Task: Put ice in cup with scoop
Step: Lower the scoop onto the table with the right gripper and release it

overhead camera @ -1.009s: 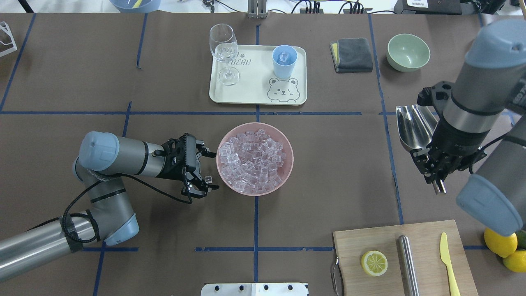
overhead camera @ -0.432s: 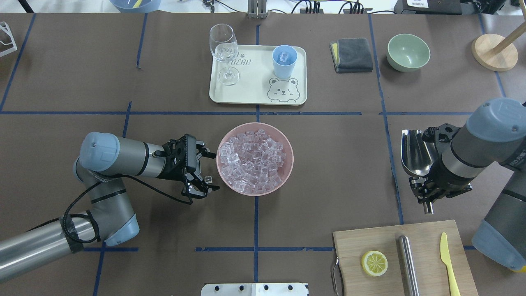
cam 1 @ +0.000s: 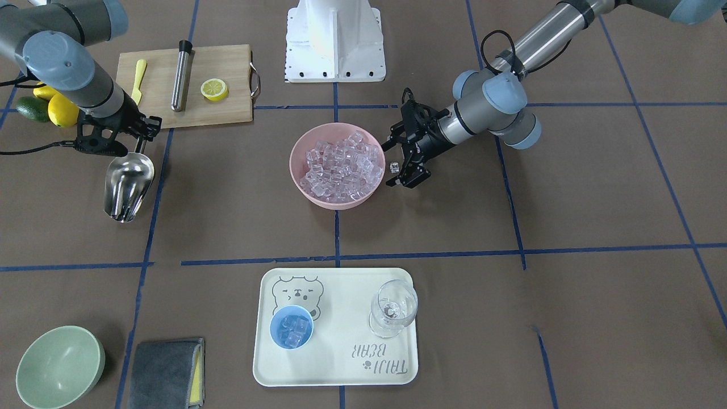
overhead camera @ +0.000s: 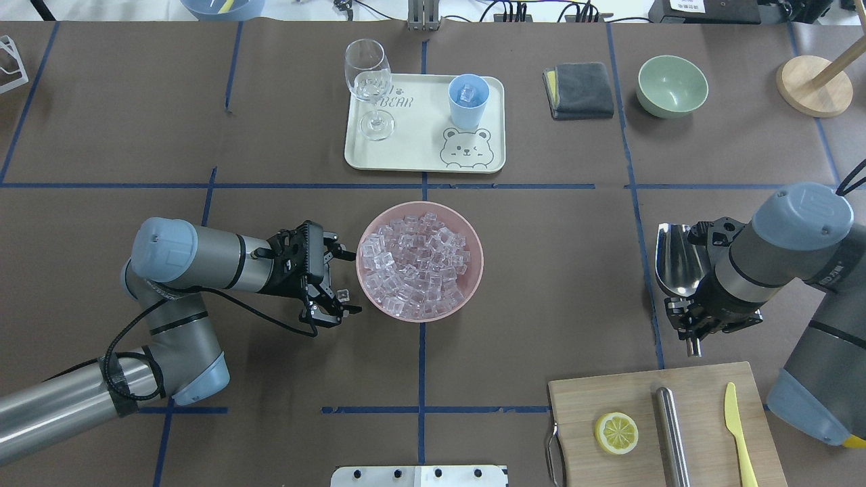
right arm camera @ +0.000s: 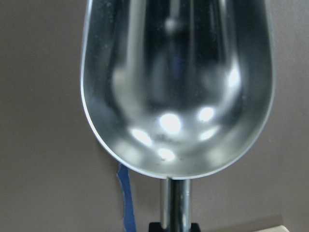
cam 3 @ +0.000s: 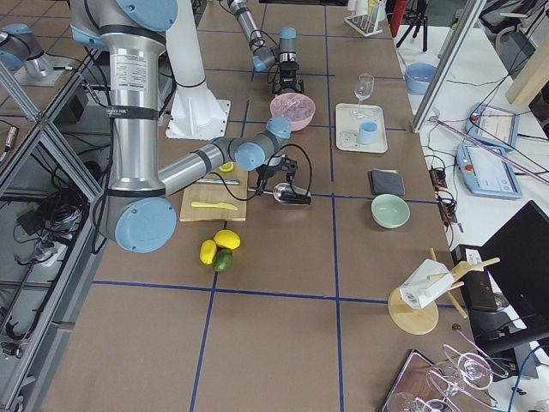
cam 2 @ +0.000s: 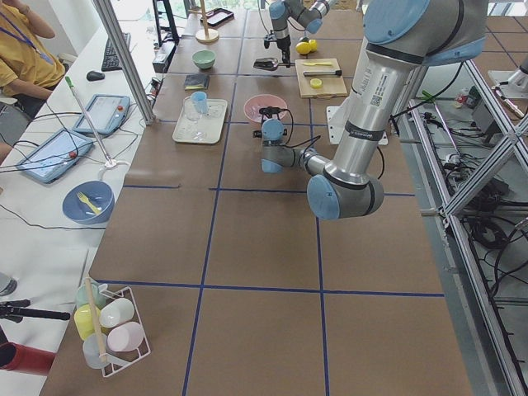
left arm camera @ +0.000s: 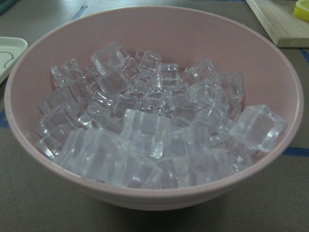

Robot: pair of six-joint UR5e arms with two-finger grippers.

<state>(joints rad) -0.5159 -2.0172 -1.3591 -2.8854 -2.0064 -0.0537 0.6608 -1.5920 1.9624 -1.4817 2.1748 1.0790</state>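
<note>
The ice (overhead camera: 416,265) fills a pink bowl (overhead camera: 473,233) at the table's middle, and it also shows in the left wrist view (left arm camera: 145,130). My left gripper (overhead camera: 344,283) is open just left of the bowl. One loose cube (overhead camera: 343,295) lies between its fingers. The light-blue cup (overhead camera: 468,100) stands on a cream tray (overhead camera: 413,152) with a few cubes inside. My right gripper (overhead camera: 697,321) is shut on the handle of the steel scoop (overhead camera: 678,260), held low at the right. The scoop's trough (right arm camera: 176,82) is empty.
A stemmed glass (overhead camera: 369,84) stands on the tray. A grey cloth (overhead camera: 578,90) and a pale green bowl (overhead camera: 672,86) are at the back right. A cutting board (overhead camera: 609,396) carries a lemon half, a steel cylinder (overhead camera: 672,433) and a yellow knife (overhead camera: 737,433).
My right arm has moved back toward the robot and lower with the scoop. The left arm and the bowl have not moved.
</note>
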